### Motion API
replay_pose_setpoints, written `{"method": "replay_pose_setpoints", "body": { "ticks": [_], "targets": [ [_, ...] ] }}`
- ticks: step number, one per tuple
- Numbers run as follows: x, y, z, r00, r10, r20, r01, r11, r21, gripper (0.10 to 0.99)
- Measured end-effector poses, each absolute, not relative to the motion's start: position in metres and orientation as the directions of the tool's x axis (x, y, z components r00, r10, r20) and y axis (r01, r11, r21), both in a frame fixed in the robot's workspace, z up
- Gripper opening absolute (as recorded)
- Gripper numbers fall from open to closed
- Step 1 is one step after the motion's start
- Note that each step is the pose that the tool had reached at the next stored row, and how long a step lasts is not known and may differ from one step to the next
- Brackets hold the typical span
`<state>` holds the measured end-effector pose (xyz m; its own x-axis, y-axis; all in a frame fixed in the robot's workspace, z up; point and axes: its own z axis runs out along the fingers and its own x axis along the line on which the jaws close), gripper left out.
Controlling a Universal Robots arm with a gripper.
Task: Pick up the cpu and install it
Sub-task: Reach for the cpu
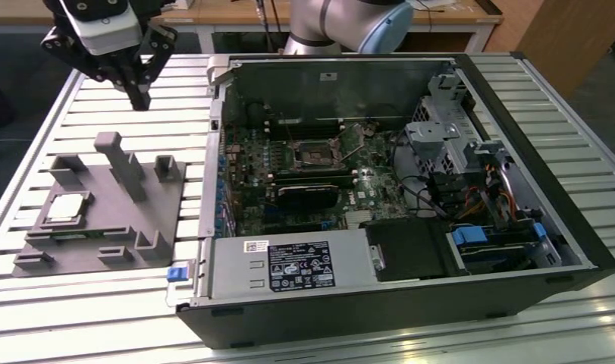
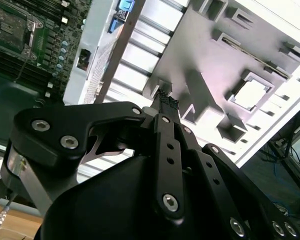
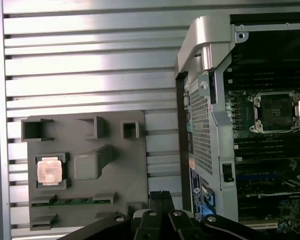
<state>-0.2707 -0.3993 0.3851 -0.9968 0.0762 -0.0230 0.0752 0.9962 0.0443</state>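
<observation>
Exterior view shows the fingers (image 1: 138, 95) closed, empty, well apart from the cpu (image 1: 67, 208) on its fixture (image 1: 92, 226).

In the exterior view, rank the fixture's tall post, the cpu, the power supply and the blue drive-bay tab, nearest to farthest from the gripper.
From the gripper, at the exterior view's top left:
1. tall post, just below, on the fixture plate.
2. cpu, in the plate's pocket.
3. power supply, at the case's near edge.
4. blue drive-bay tab, exterior view's right.
</observation>
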Motion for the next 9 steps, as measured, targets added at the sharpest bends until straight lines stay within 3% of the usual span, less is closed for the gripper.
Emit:
{"method": "replay_pose_setpoints", "body": {
  "ticks": [9],
  "targets": [
    [-0.307,-0.400,0.384,-0.997,0.076,-0.022,0.075,0.996,0.044,0.106]
  ]
}}
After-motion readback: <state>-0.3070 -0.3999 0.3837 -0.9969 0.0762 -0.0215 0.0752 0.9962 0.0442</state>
